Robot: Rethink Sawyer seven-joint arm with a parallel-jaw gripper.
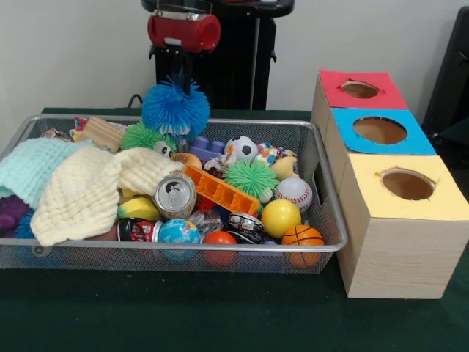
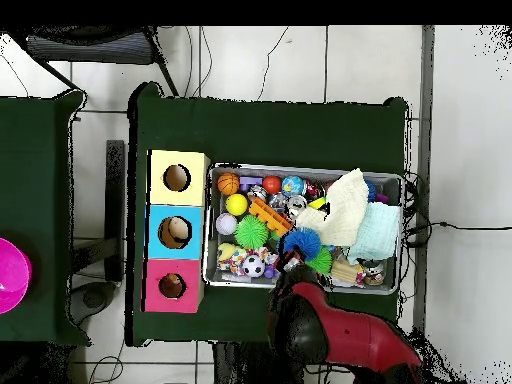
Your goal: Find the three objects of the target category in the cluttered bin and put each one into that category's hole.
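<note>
Above the bin's (image 1: pixel 22 129) far edge, the jaws are gripping a blue spiky ball (image 1: pixel 174 108), lifted clear of the clutter. The hole (image 1: pixel 360 89) in the red-topped box is facing up, beyond the bin's end wall.

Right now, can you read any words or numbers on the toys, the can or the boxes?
No words or numbers can be read.
The lying can at the front has a label, but it is too blurred to read.
The three boxes' red, blue and yellow tops carry no writing.
</note>
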